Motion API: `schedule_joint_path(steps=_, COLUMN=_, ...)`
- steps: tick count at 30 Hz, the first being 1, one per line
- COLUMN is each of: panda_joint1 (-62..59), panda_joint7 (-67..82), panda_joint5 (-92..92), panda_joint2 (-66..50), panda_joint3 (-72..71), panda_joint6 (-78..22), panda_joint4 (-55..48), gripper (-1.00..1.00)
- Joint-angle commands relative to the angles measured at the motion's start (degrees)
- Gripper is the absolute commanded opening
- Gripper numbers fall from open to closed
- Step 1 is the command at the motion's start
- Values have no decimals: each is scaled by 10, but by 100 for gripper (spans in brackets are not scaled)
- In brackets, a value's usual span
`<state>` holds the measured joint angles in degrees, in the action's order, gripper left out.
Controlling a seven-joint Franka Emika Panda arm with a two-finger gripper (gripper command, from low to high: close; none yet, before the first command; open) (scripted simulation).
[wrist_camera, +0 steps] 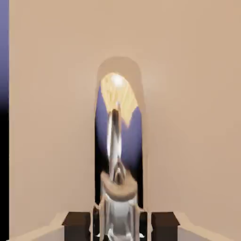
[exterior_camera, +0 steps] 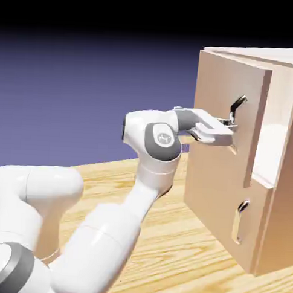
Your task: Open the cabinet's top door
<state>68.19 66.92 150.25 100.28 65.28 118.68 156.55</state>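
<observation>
With its jaws pinched shut on the handle point(wrist_camera: 114, 141), the gripper point(exterior_camera: 227, 134) sits level against the top door point(exterior_camera: 227, 99), the bar running upright right between the fingers, door already swung ajar from the cabinet point(exterior_camera: 283, 180), arm point(exterior_camera: 140, 191) reaching up from low left

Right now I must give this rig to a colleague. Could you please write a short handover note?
Gripper: shut on the top door's handle, reaching level to the cabinet.
Top door: already swung partly out; a gap shows beside it, with pale interior behind.
Lower panel: closed, untouched.
Done: handle gripped, opening begun.
Left: pull the door fully open.
</observation>
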Motion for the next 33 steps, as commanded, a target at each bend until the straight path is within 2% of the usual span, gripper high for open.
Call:
schedule_joint_path(steps=1, panda_joint1=-12, panda_joint7=-21, panda_joint5=-3, panda_joint2=-21, panda_joint3=-5, panda_joint6=4, panda_joint4=4, gripper=-100)
schedule_joint_path(steps=7, panda_joint1=-70, panda_joint7=-131, panda_joint5=-28, panda_joint2=-146, panda_joint3=-33, panda_joint6=70, panda_joint4=-9, gripper=-100)
schedule_joint_path(steps=13, panda_joint1=-111, panda_joint7=-176, panda_joint5=-102, panda_joint2=-151, panda_joint3=-136, panda_joint6=-76, panda_joint4=94, gripper=-100)
schedule_joint_path(steps=20, panda_joint1=-84, panda_joint7=-225, panda_joint5=-226, panda_joint2=-169, panda_joint3=-274, panda_joint6=-251, panda_joint4=158, gripper=-100)
schedule_joint_path(steps=26, panda_joint1=-16, panda_joint7=-288, panda_joint5=-361, panda_joint2=-233, panda_joint3=-393, panda_joint6=-400, panda_joint4=165, gripper=-100)
schedule_joint_path(steps=33, panda_joint1=62, panda_joint7=-390, panda_joint5=-532, panda_joint2=-370, panda_joint3=-495, panda_joint6=-541, panda_joint4=118, gripper=-100)
